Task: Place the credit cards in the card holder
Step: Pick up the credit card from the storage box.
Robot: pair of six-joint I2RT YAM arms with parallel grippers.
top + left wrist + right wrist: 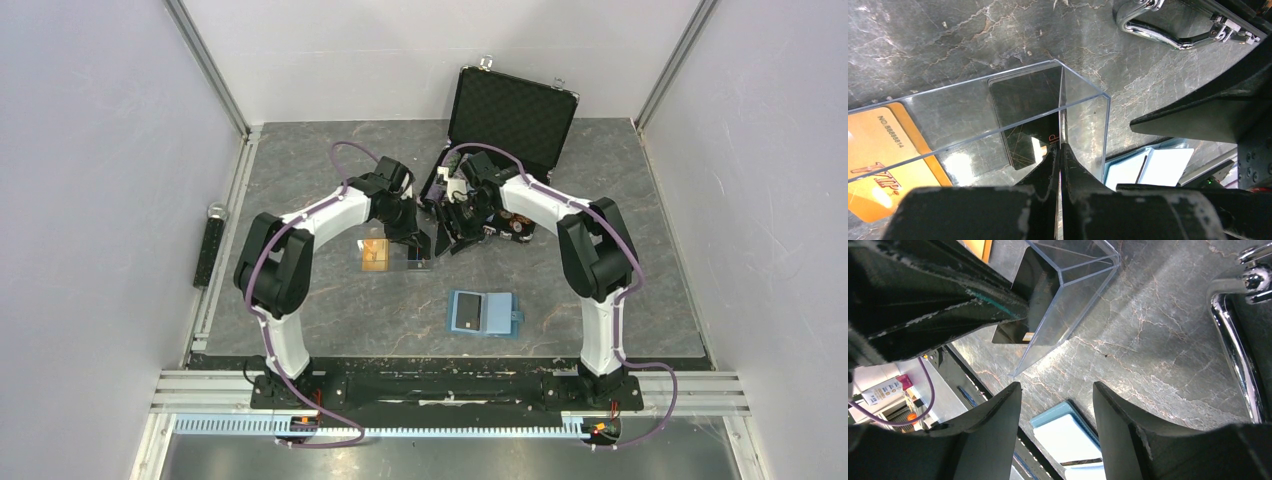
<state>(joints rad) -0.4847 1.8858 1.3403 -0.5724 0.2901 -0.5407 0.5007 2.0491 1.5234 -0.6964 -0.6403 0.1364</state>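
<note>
The orange-gold card (pixel 375 255) lies on the table and shows at the left of the left wrist view (pixel 883 150). The black card (pixel 1023 107) lies under a clear plastic box (pixel 998 110), and in the right wrist view it (pixel 1035 287) shows through the box (pixel 1073 285). My left gripper (pixel 1060 147) is shut at the black card, and the top view shows it (pixel 415 245) beside the orange card. The teal card holder (pixel 483 313) lies open, pale inside up. My right gripper (pixel 1055 387) is open and empty above the table, with the holder (pixel 1068 440) below it. I cannot make out a whitish card.
The big black case (pixel 510 110) stands open at the back, with its chrome handle (pixel 1233 340) close to my right gripper (pixel 455 225). Poker chips (pixel 515 225) lie under the right arm. A black bar (pixel 210 245) lies at the table's left edge.
</note>
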